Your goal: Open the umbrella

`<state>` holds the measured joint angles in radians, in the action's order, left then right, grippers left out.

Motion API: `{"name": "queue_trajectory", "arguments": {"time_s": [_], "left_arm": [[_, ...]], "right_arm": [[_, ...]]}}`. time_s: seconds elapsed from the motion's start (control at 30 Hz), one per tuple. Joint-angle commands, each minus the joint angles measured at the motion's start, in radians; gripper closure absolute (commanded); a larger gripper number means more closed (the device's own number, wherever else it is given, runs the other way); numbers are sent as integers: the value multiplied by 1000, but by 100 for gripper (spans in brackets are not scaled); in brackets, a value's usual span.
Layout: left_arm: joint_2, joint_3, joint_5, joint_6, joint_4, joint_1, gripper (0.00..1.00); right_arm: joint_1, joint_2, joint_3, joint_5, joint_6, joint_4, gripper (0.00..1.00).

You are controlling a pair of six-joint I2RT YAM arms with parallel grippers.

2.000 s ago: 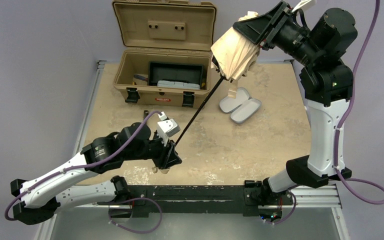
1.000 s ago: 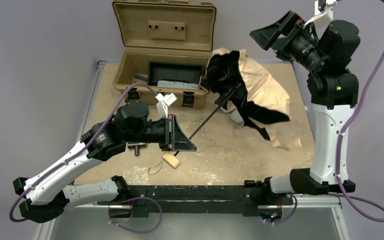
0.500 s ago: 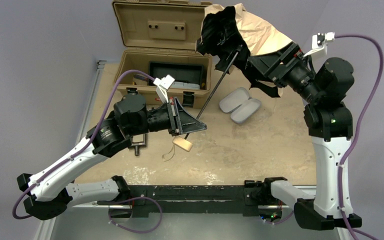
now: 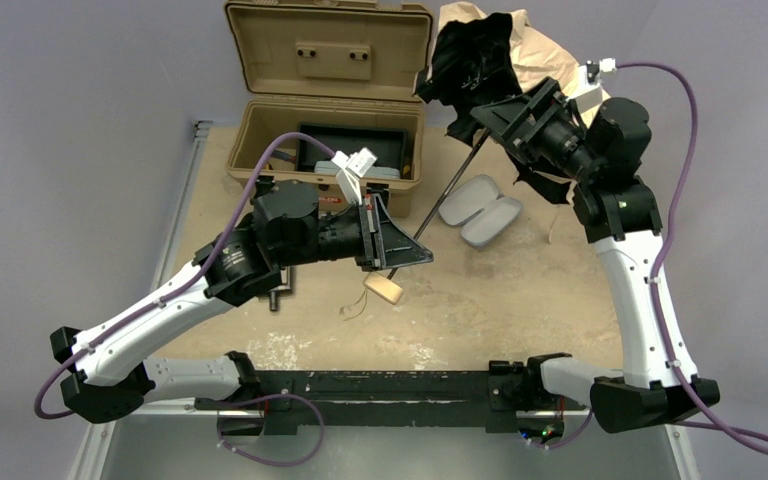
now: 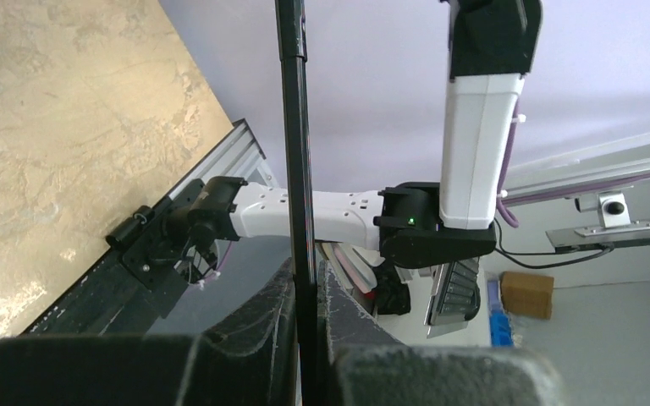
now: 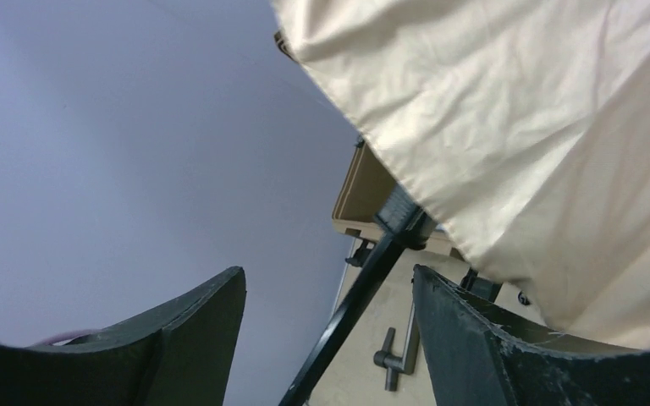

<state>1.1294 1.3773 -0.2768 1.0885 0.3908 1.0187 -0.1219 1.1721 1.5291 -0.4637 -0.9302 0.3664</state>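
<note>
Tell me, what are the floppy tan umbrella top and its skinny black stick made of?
The cream-tan umbrella canopy looks like thin matte cloth: it wrinkles and folds softly. The thin black shaft is probably coated metal: straight, stiff, slightly shiny.

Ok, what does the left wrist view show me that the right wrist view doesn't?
Only left wrist: the left hand shut on the shaft, with the right arm behind. Only right wrist: the umbrella's cream fabric, the toolbox edge, and the right hand open, the shaft showing between its fingers. Both: the black shaft.
</note>
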Motion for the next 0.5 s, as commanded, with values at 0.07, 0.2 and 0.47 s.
{"name": "queue_trajectory", "arguments": {"time_s": [0.07, 0.2, 0.47], "left_arm": [[2, 110, 54, -150, -106, 28, 100], [29, 150, 86, -214, -29, 47, 100], [32, 178, 146, -284, 140, 61, 83]], "right_arm": [[-45, 14, -11, 50, -7, -65, 39], [-45, 8, -24, 27, -17, -107, 87], [-45, -24, -76, -123, -68, -284, 100]]}}
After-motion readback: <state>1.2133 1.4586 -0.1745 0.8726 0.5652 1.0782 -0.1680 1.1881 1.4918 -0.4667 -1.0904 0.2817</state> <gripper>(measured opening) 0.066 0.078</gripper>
